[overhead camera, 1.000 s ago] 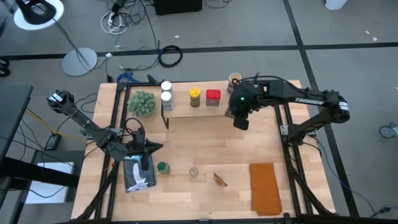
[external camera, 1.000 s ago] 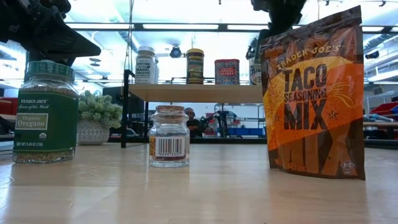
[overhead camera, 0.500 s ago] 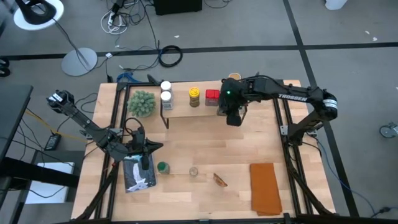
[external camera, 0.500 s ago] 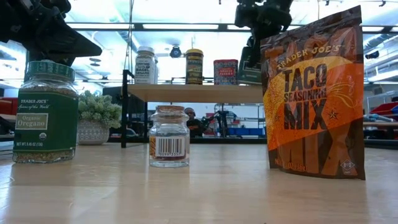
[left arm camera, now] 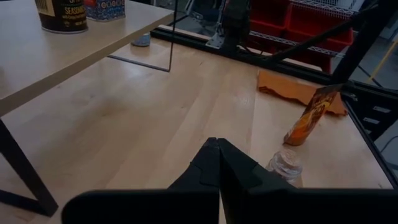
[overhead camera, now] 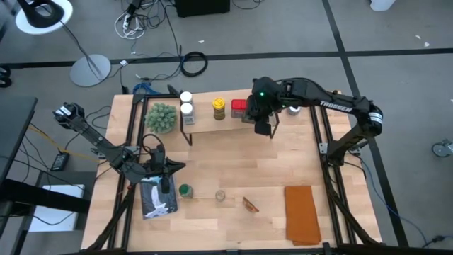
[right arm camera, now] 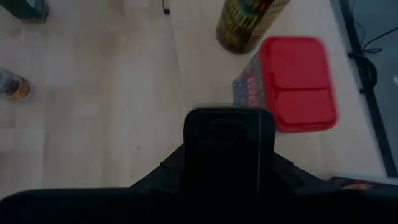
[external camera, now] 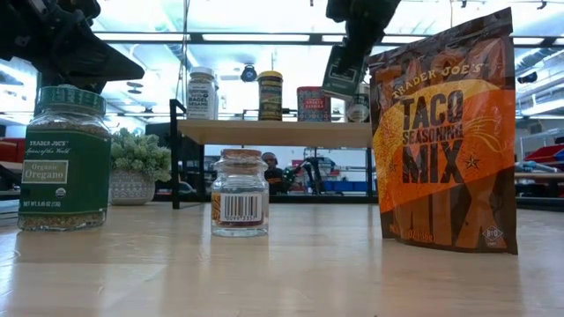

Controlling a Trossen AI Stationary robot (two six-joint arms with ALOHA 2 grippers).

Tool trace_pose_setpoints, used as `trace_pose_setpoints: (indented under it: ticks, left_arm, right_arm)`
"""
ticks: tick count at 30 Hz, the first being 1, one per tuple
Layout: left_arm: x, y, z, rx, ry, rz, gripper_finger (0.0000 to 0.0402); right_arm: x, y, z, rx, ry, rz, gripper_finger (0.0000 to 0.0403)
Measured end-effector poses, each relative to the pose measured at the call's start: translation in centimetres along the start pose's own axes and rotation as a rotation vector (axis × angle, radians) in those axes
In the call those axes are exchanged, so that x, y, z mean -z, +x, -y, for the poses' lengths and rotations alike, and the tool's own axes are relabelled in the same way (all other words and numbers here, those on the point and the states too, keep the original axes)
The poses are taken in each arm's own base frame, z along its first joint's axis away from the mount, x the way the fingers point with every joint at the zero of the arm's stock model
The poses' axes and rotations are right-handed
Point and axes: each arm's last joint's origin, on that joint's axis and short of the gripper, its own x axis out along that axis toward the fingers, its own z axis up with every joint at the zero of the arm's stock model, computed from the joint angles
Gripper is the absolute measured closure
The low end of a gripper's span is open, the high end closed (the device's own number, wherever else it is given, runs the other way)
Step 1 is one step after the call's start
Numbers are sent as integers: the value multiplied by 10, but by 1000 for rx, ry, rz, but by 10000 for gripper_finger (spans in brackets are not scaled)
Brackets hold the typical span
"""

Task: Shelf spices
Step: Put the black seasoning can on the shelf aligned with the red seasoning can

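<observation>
The shelf (overhead camera: 212,125) stands at the table's far side. On its plank are two white-lidded jars (overhead camera: 187,103), a yellow-lidded jar (overhead camera: 219,108) and a red tin (overhead camera: 238,106). My right gripper (overhead camera: 262,126) hangs above the shelf's right end, shut on a black box (right arm camera: 229,146) beside the red tin (right arm camera: 297,81). Near the front stand a green-lidded oregano jar (external camera: 64,158), a small clear jar (external camera: 240,194) and a taco seasoning pouch (external camera: 445,132). My left gripper (left arm camera: 217,158) is shut and holds nothing, raised over the table's left. My right gripper pinches the black box between its two fingers, which come slanting down from above. The box's free end (right arm camera: 229,121) sticks out past the fingers. The box (external camera: 342,72) hangs tilted, lifted clear above the shelf's plank. The box itself hides the contact place.
A fuzzy green plant ball (overhead camera: 161,117) sits left of the shelf. An orange cloth (overhead camera: 302,212) lies at the front right. A black-and-white card (overhead camera: 157,200) lies under my left arm. Bare tabletop spreads between the shelf and the front row.
My right gripper has carried the black box toward the table's left, along the shelf's right end, and has rolled, so the box now hangs more tilted. The shelf with its jars has shifted slightly toward the left.
</observation>
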Motion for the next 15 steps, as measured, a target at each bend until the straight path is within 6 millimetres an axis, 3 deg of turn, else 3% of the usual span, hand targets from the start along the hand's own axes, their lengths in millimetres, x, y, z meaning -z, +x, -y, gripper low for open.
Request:
trace_pose_setpoints:
  ticks: [6, 11, 15]
  left_arm:
    - [0, 0, 0, -2, -1, 2, 400]
    - [0, 0, 0, -5, -2, 4, 400]
    - [0, 0, 0, -5, -2, 4, 400]
  right_arm:
    - [-4, 6, -4, -7, -17, 11, 287]
    - [-5, 35, -5, -19, -49, -70, 287]
    - [-5, 47, -3, 21, -57, -112, 281]
